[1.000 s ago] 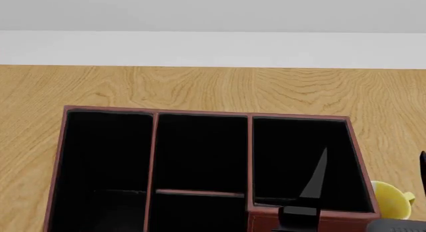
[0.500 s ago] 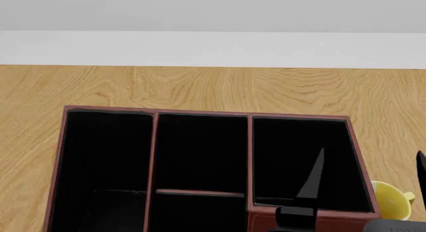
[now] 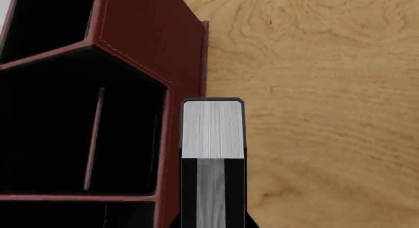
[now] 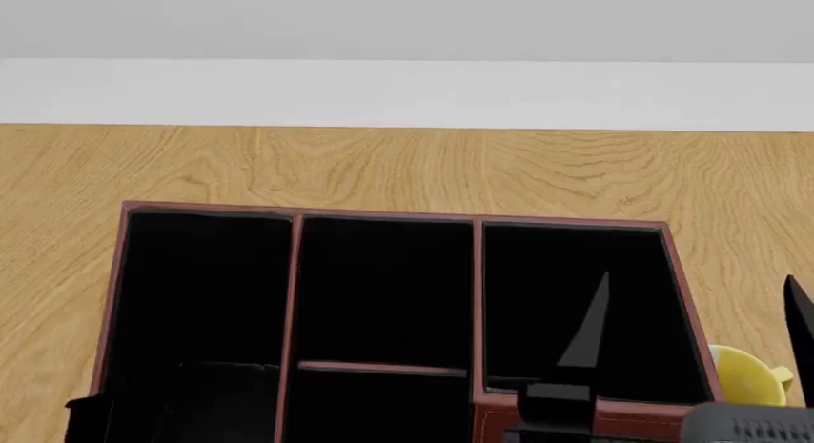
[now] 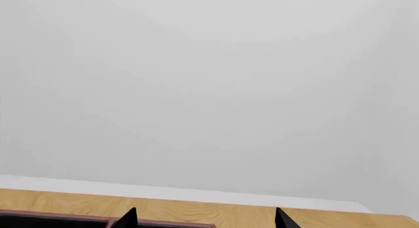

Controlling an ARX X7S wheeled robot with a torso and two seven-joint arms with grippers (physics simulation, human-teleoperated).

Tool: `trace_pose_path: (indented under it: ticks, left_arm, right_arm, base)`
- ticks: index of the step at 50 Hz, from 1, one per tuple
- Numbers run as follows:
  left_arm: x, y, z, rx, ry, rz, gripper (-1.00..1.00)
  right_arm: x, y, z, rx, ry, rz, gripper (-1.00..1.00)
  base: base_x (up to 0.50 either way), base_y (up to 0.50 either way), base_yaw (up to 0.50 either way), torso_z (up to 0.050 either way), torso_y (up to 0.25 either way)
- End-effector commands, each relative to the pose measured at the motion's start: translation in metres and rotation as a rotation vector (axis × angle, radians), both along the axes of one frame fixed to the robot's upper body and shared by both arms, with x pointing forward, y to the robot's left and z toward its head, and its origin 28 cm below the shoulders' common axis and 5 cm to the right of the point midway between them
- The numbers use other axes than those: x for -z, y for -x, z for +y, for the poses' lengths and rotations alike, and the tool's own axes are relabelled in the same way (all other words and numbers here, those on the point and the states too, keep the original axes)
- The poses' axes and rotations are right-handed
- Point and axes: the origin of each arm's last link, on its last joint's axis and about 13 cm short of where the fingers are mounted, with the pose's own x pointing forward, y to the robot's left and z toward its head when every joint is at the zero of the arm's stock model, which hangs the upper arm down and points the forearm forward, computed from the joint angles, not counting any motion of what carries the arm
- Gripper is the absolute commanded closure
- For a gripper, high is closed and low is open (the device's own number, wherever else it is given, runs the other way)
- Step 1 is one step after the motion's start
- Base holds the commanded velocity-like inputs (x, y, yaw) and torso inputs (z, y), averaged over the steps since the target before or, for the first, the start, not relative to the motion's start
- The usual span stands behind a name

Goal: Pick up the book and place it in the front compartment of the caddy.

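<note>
The caddy (image 4: 478, 271) is a reddish-brown box, black inside, with three columns and a thin crossbar in the middle one. In the left wrist view my left gripper (image 3: 213, 222) is shut on the black book (image 3: 212, 129), white page edges facing the camera. The book hangs just outside the caddy's outer wall (image 3: 147, 46), over the table. A small black part at the head view's lower left (image 4: 84, 412) is either the book or the gripper. My right gripper (image 4: 697, 300) is open and empty above the caddy's right column; it also shows in the right wrist view (image 5: 205, 219).
A yellow-and-white mug (image 4: 750, 378) stands on the wooden table (image 4: 381, 167) just right of the caddy, below my right gripper. A pale wall (image 4: 407, 43) runs behind the table's far edge.
My right gripper's fingers have shifted slightly left in the head view. A small black part has come into view at the lower left beside the caddy.
</note>
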Motion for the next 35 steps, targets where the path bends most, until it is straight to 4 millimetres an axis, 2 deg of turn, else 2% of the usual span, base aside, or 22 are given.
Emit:
trace_pose_path:
  ticks: [1, 19, 35]
  left_arm:
    - [-0.017, 0.003, 0.006, 0.014, -0.026, -0.119, 1.0]
    - [-0.042, 0.004, 0.017, -0.023, -0.026, -0.207, 1.0]
    - [-0.054, 0.003, 0.026, -0.072, -0.048, -0.268, 1.0]
  right_arm:
    - [0.0, -0.003, 0.002, -0.012, -0.001, -0.001, -1.0]
    - [0.004, -0.002, 0.001, -0.009, -0.004, 0.006, -1.0]
    - [0.004, -0.001, 0.002, -0.01, -0.005, 0.003, -1.0]
  base:
    - [0.0, 0.0, 0.0, 0.0, 0.0]
    - [0.0, 0.0, 0.0, 0.0, 0.001]
    - [0.0, 0.0, 0.0, 0.0, 0.001]
